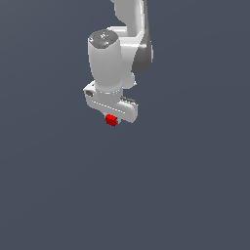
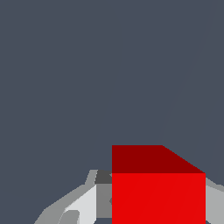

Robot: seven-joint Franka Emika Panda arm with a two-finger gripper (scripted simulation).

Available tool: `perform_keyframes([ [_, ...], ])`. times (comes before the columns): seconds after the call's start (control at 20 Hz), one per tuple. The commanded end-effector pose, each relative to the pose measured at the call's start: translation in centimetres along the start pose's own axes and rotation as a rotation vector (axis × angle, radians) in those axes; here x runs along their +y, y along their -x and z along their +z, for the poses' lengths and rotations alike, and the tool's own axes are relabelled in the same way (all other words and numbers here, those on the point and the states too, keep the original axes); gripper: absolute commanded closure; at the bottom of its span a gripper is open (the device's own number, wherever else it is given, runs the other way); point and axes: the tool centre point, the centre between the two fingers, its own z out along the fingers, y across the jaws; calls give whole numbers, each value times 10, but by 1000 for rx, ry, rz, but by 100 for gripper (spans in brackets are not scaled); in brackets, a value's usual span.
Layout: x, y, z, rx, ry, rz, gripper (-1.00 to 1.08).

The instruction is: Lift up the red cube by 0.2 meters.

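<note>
The red cube (image 1: 111,120) is a tiny bright red block sitting right under the white hand of the arm in the exterior view. My gripper (image 1: 112,119) is shut on it. In the wrist view the red cube (image 2: 158,192) looms large, with one grey finger (image 2: 87,203) pressed against one side and a sliver of the other finger (image 2: 215,199) against the opposite side. Only the plain grey background shows around the cube, so its height above any surface cannot be judged.
The white arm (image 1: 117,44) comes down from the top of the exterior view. Everything else is a uniform dark grey background (image 1: 195,185).
</note>
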Motion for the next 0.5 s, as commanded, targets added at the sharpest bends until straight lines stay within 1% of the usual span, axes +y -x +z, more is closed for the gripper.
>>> perform_keyframes([
  [0.0,0,0,-10,-1,0,0,108],
  [0.2,-1,-1,-16,-1,0,-1,108],
  [0.45,-1,-1,-14,-1,0,-1,108],
])
